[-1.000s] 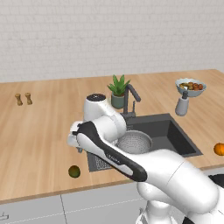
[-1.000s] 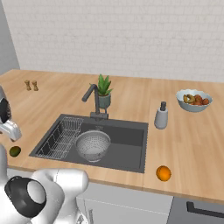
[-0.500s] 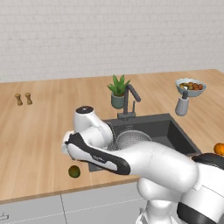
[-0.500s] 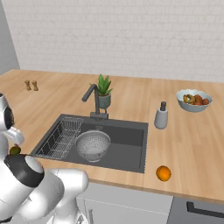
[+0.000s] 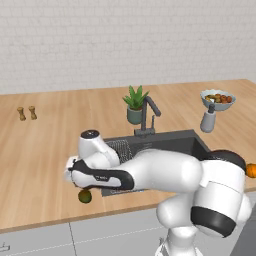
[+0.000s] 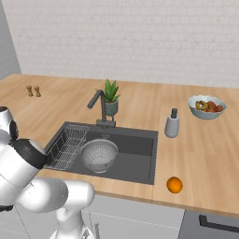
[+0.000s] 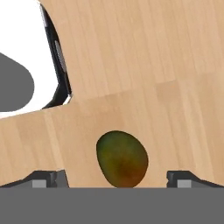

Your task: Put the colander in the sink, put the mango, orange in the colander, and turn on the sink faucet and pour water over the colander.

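The dark green mango (image 7: 122, 159) lies on the wooden counter left of the sink, close to the front edge (image 5: 85, 196). My gripper (image 7: 117, 179) hangs just above it, open, with one fingertip on each side and nothing held (image 5: 80, 186). The silver colander (image 6: 99, 154) sits in the dark sink (image 6: 135, 163) beside the wire rack (image 6: 65, 147). The orange (image 6: 174, 185) rests on the counter right of the sink, near the front edge (image 5: 251, 170). Behind the basin stands the dark faucet (image 6: 98, 105), with no water showing.
A potted plant (image 6: 110, 95) stands beside the faucet. A soap dispenser (image 6: 172, 124) and a white fruit bowl (image 6: 207, 106) stand at the right. Two small shakers (image 5: 27, 113) are at the far left. My arm crosses over the sink's left part.
The arm has swung left and down, bringing the hand over the mango. The jaws have stayed open. The fruit and the colander have not moved.
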Motion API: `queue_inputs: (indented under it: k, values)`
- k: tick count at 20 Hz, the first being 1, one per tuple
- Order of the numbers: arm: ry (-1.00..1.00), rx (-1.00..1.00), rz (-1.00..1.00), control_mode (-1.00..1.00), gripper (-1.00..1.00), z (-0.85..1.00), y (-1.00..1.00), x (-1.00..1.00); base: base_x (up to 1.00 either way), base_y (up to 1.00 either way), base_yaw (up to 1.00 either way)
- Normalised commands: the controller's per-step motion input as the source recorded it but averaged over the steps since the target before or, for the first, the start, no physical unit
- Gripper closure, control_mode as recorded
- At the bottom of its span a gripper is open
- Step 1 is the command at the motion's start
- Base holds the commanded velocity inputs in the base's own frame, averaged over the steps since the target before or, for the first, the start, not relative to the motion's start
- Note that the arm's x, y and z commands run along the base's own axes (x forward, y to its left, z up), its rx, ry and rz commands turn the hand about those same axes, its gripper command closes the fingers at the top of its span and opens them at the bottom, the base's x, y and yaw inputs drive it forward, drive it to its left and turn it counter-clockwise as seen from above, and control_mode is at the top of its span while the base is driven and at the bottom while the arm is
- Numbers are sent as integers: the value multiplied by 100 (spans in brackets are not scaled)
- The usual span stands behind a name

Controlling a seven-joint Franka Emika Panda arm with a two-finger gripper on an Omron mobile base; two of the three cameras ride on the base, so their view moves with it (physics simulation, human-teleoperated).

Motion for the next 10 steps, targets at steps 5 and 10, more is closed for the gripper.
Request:
queue_inputs:
  k: [5,10]
  values:
    - [0,-5,4,-100,-100,-30,25,15,0,0,0]
    - [0,-7,0,-100,-100,-38,0,-1,0,0,0]
